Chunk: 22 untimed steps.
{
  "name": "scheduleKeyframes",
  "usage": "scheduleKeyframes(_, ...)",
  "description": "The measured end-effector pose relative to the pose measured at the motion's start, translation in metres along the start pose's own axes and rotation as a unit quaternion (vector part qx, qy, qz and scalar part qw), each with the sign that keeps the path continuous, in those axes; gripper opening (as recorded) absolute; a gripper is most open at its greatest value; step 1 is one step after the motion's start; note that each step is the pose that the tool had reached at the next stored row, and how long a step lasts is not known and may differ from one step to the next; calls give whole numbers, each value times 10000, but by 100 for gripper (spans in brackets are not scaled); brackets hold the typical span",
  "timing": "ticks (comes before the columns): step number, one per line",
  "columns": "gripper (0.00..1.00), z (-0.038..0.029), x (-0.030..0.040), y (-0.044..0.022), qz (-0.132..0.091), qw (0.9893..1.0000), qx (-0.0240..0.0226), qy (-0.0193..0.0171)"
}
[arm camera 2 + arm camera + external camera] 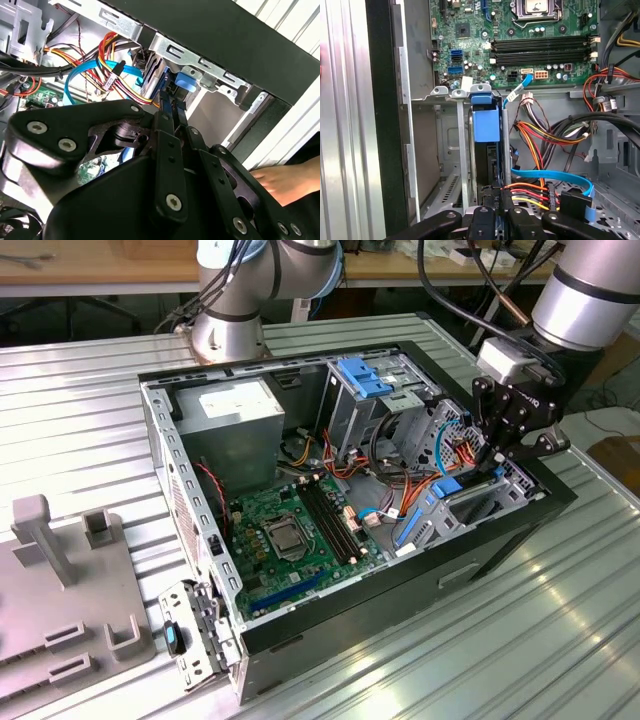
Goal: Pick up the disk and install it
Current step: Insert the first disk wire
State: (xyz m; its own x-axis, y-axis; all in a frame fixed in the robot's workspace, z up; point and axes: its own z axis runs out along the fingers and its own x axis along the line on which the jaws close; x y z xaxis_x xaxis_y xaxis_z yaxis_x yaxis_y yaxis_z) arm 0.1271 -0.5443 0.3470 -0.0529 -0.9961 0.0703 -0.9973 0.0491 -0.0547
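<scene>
Wires (pixel 530 191) are lying right beside the disk (pixel 486 125) that the gripper (pixel 498 192) is pinching tight; catching them could jam it.

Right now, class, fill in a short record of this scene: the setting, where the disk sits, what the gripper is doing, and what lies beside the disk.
setting: open computer case lying on a ribbed metal table
disk: standing on edge in the drive bay, at the exterior view's right end of the case
gripper: shut on the disk's edge, reaching into the bay
beside the disk: orange, red and yellow cables
beyond the bay: green motherboard
work so far: disk in the bay, gripper not released
</scene>
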Motion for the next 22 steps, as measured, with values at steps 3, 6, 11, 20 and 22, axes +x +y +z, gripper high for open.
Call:
scheduleKeyframes(3,17,0,0,0,30,10000,-2,0)
scheduleKeyframes(6,17,1,0,0,30,10000,-2,-1)
scheduleKeyframes(11,17,2,0,0,29,10000,-3,-14)
scheduleKeyframes(20,17,6,10,1,-251,9997,14,-67)
scheduleKeyframes(22,17,7,22,1,-259,9996,14,-74)
